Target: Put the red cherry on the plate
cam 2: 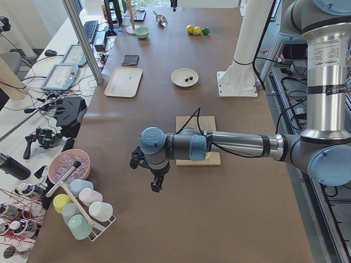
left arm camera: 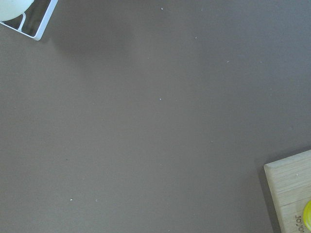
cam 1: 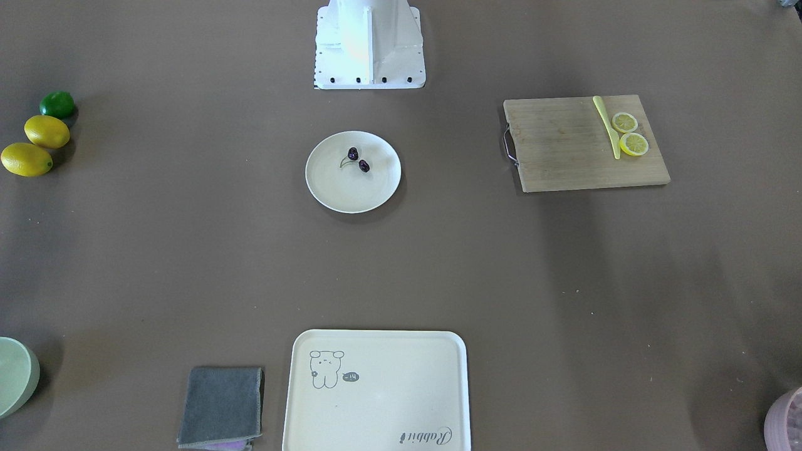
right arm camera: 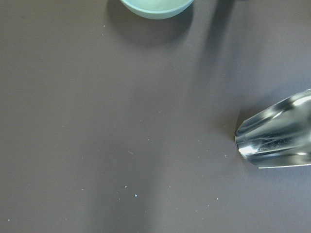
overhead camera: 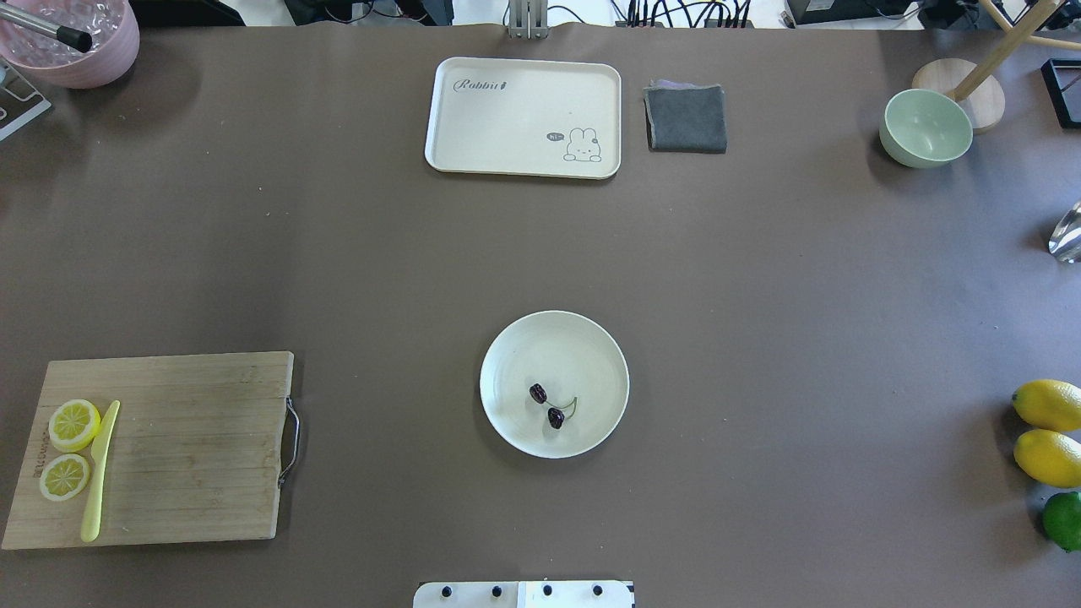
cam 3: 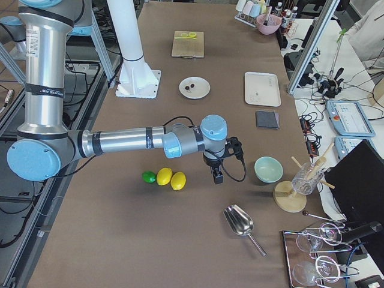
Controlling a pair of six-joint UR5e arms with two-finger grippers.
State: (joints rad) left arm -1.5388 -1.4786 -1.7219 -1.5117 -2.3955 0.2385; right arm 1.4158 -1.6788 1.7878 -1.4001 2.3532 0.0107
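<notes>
Red cherry (overhead camera: 555, 416): pair of dark fruits on one thin green stem, lying inside the plate (overhead camera: 515, 355), on the half nearer the robot. Nothing is touching it.

- Plate sits mid-surface, just ahead of the white robot base (overhead camera: 524, 594).
- Level with the plate, at the robot's left: wooden cutting board (overhead camera: 186, 447) carrying two lemon slices (overhead camera: 74, 424) and a yellow-green knife (overhead camera: 99, 473) beside them.
- At the robot's right edge: two whole lemons (overhead camera: 1047, 405) and a lime (overhead camera: 1064, 520) in a row.
- Left tool (cam 2: 156, 187): pointing down above bare brown surface (overhead camera: 355, 270), out past the cutting board at the left end, well apart from the plate. Seen only from the side; cannot tell whether clenched or released. Its wrist camera shows bare surface and one corner of the board.
- Right tool (cam 3: 217, 177): pointing down over the right end, near the lemons, well apart from the plate. Cannot tell its state either. Its wrist camera shows the rim of a bowl and a metal scoop (right arm camera: 277, 136).
- Far side: cream tray (overhead camera: 507, 118) with a drawing, folded grey cloth (overhead camera: 686, 118) just beside it, pale green bowl (overhead camera: 926, 127) further right, pink container (overhead camera: 76, 38) in the far left corner.
</notes>
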